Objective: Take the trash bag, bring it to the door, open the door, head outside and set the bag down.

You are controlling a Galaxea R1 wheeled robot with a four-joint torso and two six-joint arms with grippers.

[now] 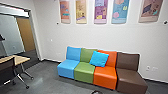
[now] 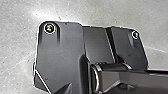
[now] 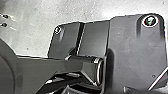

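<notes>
At the far left of the head view, a tall tan wooden door panel [image 1: 26, 33] stands beyond the frame of a glazed opening. It looks upright, and I cannot tell whether it is the door of the task. My robot's own dark plate and jointed bar appear in both wrist views over grey floor. How my two grippers stand cannot be made out, nor can I tell whether either holds anything.
A row of blue [image 1: 68, 67], green [image 1: 84, 72], orange [image 1: 105, 75] and brown [image 1: 130, 77] seats lines the wall, with a blue cushion [image 1: 99, 59] on it. A wheeled table [image 1: 21, 59] and dark chair [image 1: 7, 68] stand left, near the opening.
</notes>
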